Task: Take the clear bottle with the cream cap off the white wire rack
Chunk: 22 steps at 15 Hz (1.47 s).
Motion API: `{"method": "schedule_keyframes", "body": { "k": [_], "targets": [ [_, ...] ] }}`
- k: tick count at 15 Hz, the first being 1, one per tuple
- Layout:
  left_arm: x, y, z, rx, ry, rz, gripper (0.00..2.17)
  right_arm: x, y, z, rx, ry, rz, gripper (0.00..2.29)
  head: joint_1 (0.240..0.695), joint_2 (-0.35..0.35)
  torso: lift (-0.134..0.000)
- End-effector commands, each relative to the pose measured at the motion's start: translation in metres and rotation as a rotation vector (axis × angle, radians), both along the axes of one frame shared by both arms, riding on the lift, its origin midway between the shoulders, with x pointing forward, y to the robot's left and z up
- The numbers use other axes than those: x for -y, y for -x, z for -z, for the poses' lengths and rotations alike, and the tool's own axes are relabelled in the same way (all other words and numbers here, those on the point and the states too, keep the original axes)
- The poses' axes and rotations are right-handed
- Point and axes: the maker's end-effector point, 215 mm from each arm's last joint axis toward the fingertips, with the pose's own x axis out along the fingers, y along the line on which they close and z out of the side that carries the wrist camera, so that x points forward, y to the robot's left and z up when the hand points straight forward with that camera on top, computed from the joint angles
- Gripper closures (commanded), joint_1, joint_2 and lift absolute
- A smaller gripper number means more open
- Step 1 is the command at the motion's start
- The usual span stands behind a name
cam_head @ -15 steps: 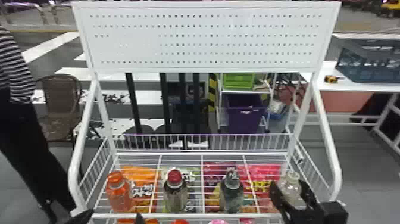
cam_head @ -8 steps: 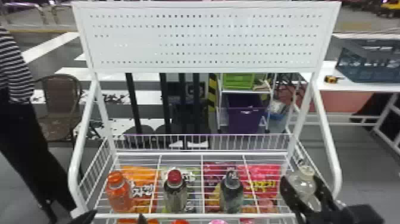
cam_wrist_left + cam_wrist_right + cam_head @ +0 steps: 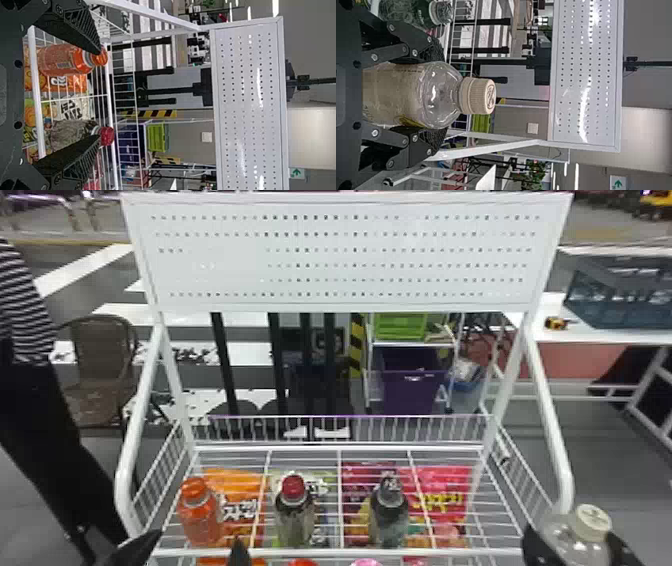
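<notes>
While the clear bottle (image 3: 565,535), print atop its cream cap (image 3: 594,519), sits grasped by the right gripper (image 3: 575,546) outside the white wire rack's (image 3: 320,551) front right corner, left gripper (image 3: 194,542) is spread, front left; bottle's shifted right, nearer the robot.

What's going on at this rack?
The right gripper holds the clear bottle with the cream cap beside the white wire rack, apparently lifted off it. The orange bottle, the red-capped bottle and the dark bottle stand on the rack. The left gripper is open at its front left.
</notes>
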Motion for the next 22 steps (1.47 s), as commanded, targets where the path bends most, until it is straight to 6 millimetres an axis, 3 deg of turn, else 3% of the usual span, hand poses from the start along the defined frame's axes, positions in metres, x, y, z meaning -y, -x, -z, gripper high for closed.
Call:
{"method": "schedule_keyframes", "body": {
  "k": [1, 5, 9, 22],
  "targets": [
    [0.0, -0.002, -0.002, 0.003, 0.0, 0.001, 0.14, 0.006, 0.021, -0.011, 0.024, 0.008, 0.007, 1.8, 0.499, 0.0, 0.0],
    [-0.015, -0.006, -0.006, 0.011, -0.008, -0.022, 0.14, 0.032, 0.036, -0.023, 0.048, 0.001, 0.042, 1.8, 0.499, 0.0, 0.0],
    [-0.03, -0.009, -0.008, 0.017, -0.016, -0.053, 0.14, 0.031, 0.04, -0.022, 0.043, 0.004, 0.022, 1.8, 0.499, 0.0, 0.0],
    [-0.03, -0.009, -0.008, 0.016, -0.014, -0.049, 0.14, 0.026, 0.041, -0.023, 0.043, -0.005, -0.002, 1.8, 0.499, 0.0, 0.0]
  ]
}}
